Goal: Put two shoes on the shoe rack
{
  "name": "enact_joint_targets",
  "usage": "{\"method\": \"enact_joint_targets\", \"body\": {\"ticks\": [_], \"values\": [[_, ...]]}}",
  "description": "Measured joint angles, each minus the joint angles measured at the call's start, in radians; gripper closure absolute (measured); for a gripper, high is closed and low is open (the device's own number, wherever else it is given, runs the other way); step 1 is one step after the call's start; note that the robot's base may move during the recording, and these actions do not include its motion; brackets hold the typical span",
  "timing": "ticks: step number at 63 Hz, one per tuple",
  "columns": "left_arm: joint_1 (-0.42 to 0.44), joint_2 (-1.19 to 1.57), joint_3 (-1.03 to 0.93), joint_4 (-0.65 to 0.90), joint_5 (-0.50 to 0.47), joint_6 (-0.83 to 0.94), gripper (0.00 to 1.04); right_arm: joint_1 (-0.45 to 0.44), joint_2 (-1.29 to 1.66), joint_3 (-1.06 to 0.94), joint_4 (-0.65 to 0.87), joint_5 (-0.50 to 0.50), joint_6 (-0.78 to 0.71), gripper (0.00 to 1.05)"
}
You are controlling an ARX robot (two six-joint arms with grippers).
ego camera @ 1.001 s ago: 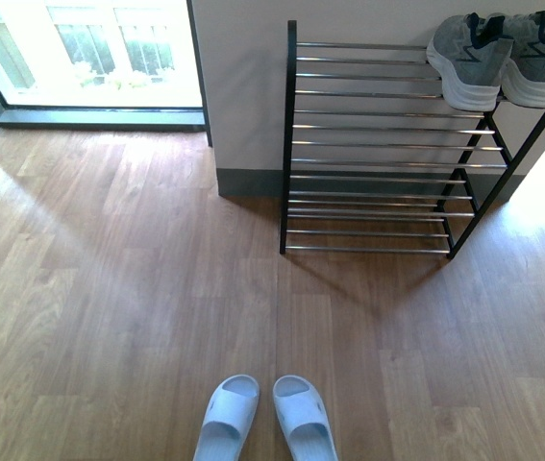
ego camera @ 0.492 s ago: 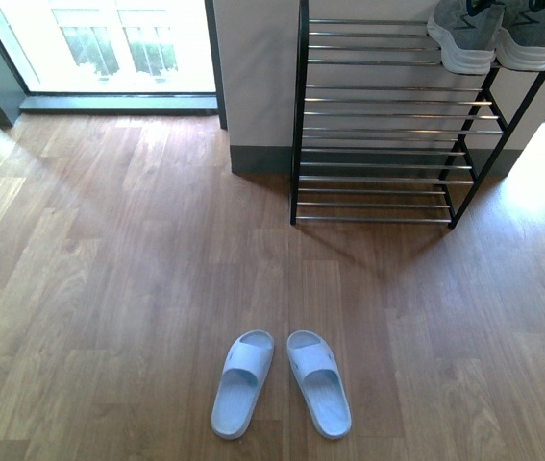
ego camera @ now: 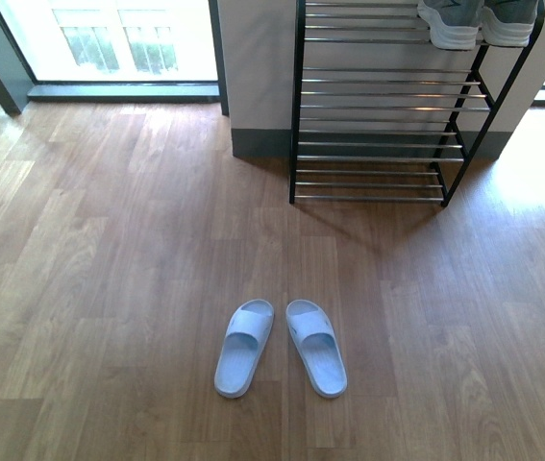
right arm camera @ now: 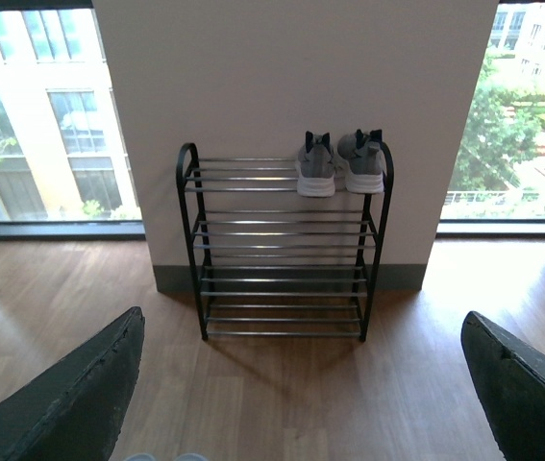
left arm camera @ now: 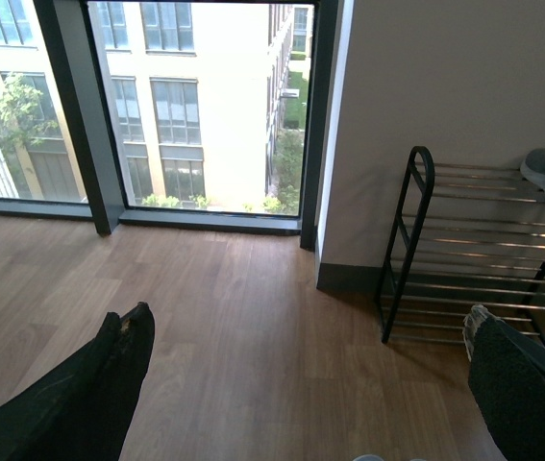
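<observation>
Though cropped at 1 o'clock in the front view, clearly parked: both shoes (ego camera: 450,27) side by side at the right end of the rack (ego camera: 296,106), top tier, white soles laid across the rods for a flat, steady seat. Looks like the placing is yet to begin. At 6 o'clock, pale slippers (ego camera: 244,348) on the floor (ego camera: 89,288), well apart from the rack and still to be placed. No arm showing here. Against half a second ago, rack and shoes pushed further toward 12 and the slippers drawn up from the near edge, so probably rolling back from the rack. Through the left wrist camera: left gripper (left arm camera: 306,312) released, fingers spread wide on nothing, rack off to one side with only one shoe's toe showing. Through the right wrist camera: right gripper (right arm camera: 303,315) likewise slack and empty, squared up to the rack, both shoes on top, heels outward.
</observation>
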Motion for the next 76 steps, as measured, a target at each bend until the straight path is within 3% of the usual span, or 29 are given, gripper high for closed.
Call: {"method": "enact_joint_targets", "body": {"ticks": [76], "values": [[0.000, 0.000, 0.000, 0.000, 0.000, 0.001, 0.09, 0.000, 0.000, 0.000, 0.000, 0.000, 0.000, 0.09]]}}
